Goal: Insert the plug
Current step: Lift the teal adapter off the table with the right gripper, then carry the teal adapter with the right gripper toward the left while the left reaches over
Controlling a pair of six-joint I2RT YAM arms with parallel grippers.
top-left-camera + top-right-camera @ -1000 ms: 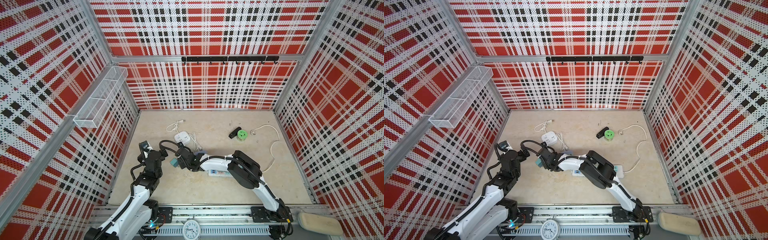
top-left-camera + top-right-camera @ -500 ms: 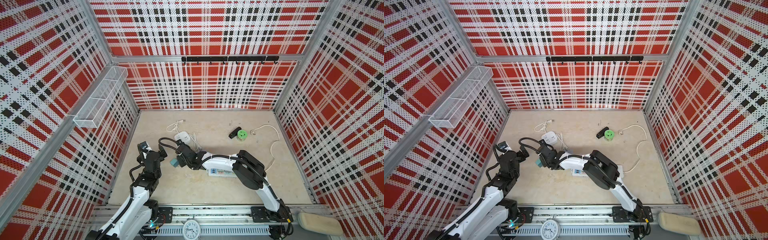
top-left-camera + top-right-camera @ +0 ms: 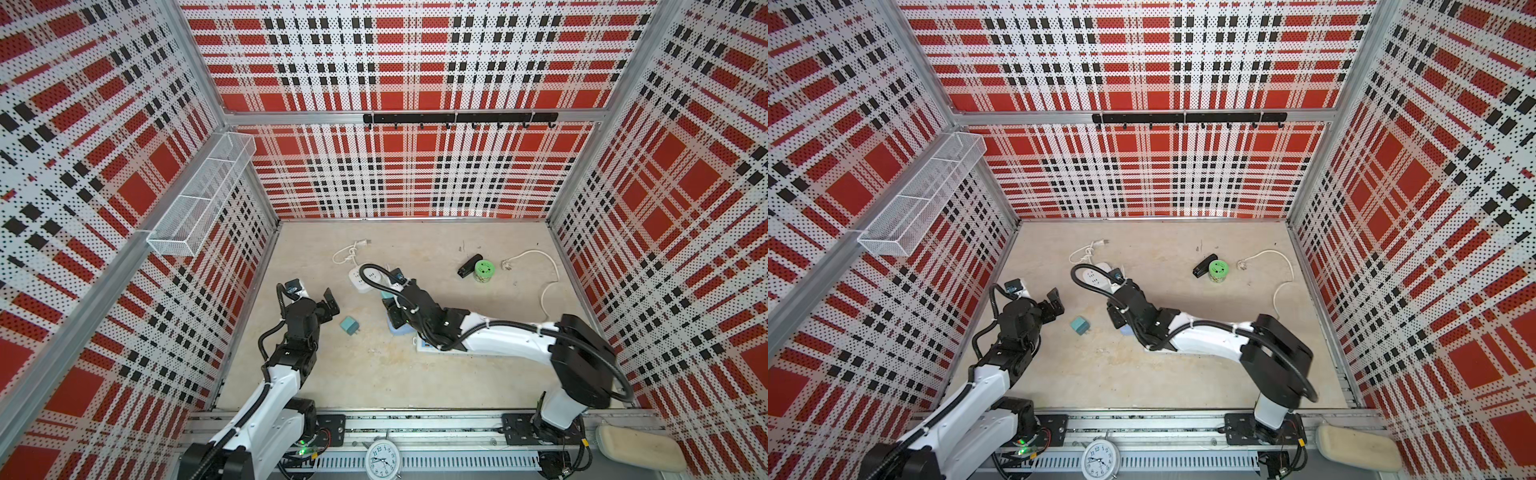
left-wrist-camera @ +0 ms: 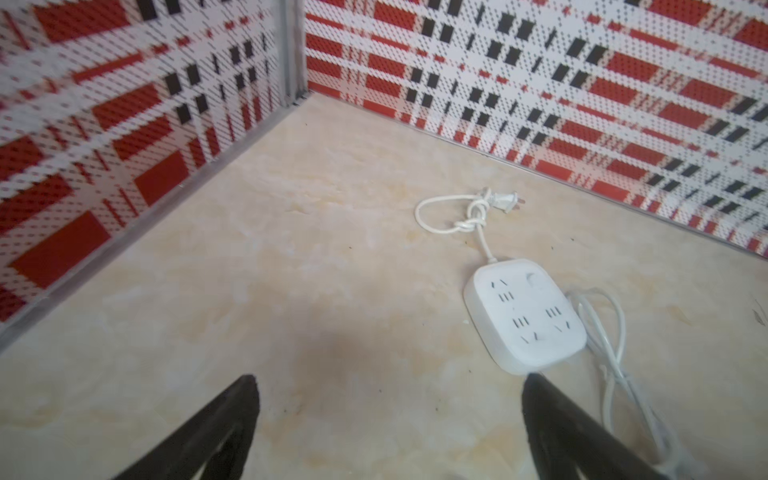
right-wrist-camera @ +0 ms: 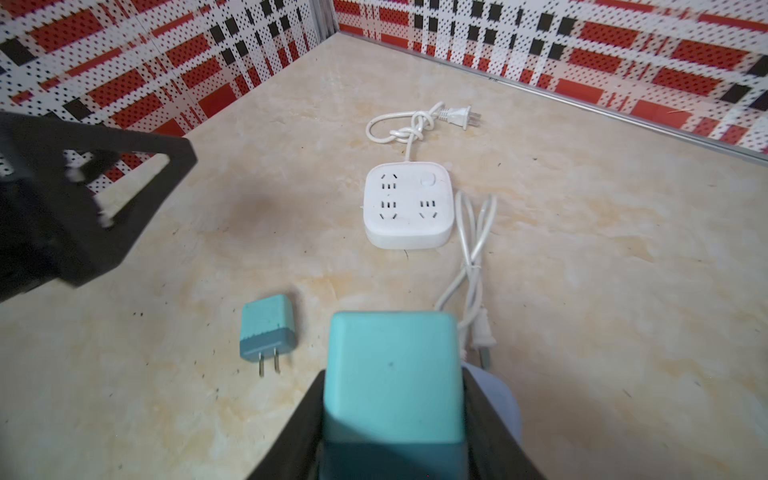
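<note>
Risk here, I reckon: the white power strip (image 5: pixel 407 208) lies loose and could skid if the prongs miss, since the left gripper (image 4: pixel 390 380) gapes wide, holding nothing. The right gripper (image 5: pixel 392 376) pinches the teal plug (image 5: pixel 392 357), a smooth boxy block, short of the strip, prongs hidden

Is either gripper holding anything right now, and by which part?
The right gripper is shut on a teal plug, clamped by its two opposite side faces. The left gripper is open and holds nothing.
</note>
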